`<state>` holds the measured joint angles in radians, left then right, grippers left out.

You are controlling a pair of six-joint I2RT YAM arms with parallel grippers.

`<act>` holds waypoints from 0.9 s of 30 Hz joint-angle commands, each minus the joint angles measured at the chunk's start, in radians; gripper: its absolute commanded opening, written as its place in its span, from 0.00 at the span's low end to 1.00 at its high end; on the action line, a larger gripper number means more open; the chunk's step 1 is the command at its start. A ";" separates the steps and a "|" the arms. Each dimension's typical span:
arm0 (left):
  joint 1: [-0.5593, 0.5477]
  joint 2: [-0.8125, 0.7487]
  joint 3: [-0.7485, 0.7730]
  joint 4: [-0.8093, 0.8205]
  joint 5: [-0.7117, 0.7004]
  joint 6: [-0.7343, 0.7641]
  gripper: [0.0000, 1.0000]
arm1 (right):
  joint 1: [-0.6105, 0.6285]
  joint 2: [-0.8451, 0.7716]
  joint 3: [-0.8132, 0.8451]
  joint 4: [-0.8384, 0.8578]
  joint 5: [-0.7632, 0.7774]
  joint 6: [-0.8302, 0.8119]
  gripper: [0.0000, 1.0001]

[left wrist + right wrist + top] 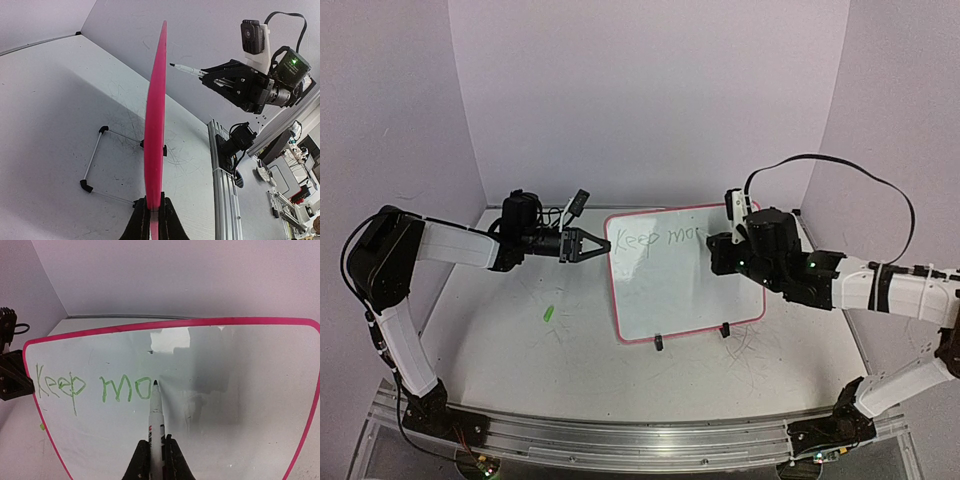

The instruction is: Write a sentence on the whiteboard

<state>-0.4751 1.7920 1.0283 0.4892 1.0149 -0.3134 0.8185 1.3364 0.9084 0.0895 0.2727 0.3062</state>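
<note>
Clamping the whiteboard [670,290] edge, L gripper [154,220] fingers pinch tight. R gripper [155,454] fingers squeeze a marker [156,412], tip at the sentence [95,387]: only "Keep mo" readable, board bottom cut off in R wrist view

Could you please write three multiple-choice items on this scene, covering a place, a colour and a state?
1. Seen from the top view, where does the left gripper grip the whiteboard?
A. top edge
B. left edge
C. right edge

2. What colour is the writing?
A. black
B. blue
C. green

3. The right gripper is:
A. shut on a marker
B. open and empty
C. shut and empty

Answers:
1 B, its fingers pinch the board's left rim.
2 C, "Keep mo" reads green.
3 A, the marker sits clamped between its fingers.
</note>
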 commanded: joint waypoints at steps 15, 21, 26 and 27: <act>0.000 -0.031 0.036 -0.026 0.004 0.030 0.00 | -0.003 0.023 0.053 0.043 0.027 -0.019 0.00; 0.001 -0.030 0.036 -0.028 0.004 0.031 0.00 | -0.003 0.039 0.068 0.045 0.043 -0.025 0.00; 0.001 -0.033 0.036 -0.030 0.003 0.033 0.00 | -0.003 0.052 0.075 0.042 0.051 -0.024 0.00; 0.000 -0.033 0.038 -0.029 0.005 0.033 0.00 | -0.004 0.053 0.074 0.037 0.051 -0.021 0.00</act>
<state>-0.4751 1.7920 1.0283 0.4889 1.0149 -0.3122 0.8185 1.3736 0.9417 0.1070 0.2970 0.2890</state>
